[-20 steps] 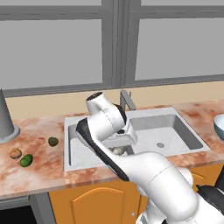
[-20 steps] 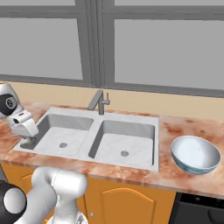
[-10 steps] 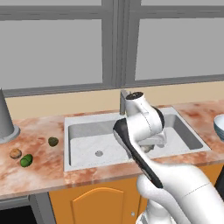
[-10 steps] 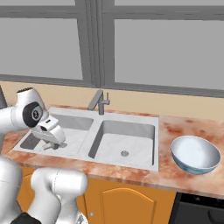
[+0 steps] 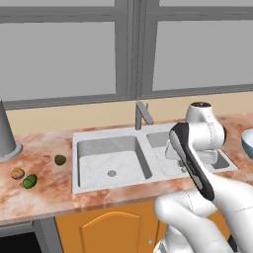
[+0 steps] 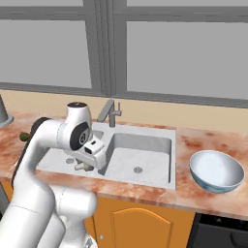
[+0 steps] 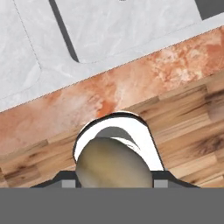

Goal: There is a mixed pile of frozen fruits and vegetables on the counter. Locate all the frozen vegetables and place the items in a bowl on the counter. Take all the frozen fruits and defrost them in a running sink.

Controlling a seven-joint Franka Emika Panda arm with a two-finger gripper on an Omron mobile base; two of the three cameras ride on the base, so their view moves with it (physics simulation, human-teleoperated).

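- The claw (image 6: 82,166) hangs low over the front of the sink (image 6: 145,167), near the divider between the two basins, and is closed on the pale mushroom (image 7: 114,164).
- In the hand view the mushroom's rounded beige cap sits right between the tips, close to the camera, covering most of what lies directly beneath the claw.
- Past the claw in that view come the front strip of the reddish marbled worktop (image 7: 131,87), then the grey sink basins, with a wood-plank floor (image 7: 192,127) on the near side.
- In the left base view the claw itself is hidden behind the white arm, over the basin on the bowl's side of the sink.
- The faucet (image 5: 142,114) stands behind the claw, at the back rim of the sink.
- Well away from the claw, beyond the far basin, three pieces lie on the worktop (image 5: 49,183): the dark olive ball (image 5: 60,159) nearest the sink, then the bright green oblong (image 5: 29,181) and the orange-tan ball (image 5: 18,173) just beside each other.
- A grey tapered pot (image 5: 6,133) stands behind those pieces, farther from the claw still.
- The bowl (image 6: 216,170) rests upright on the worktop on the opposite side of the claw, just past the sink's end; its pale inside holds nothing that I can see.
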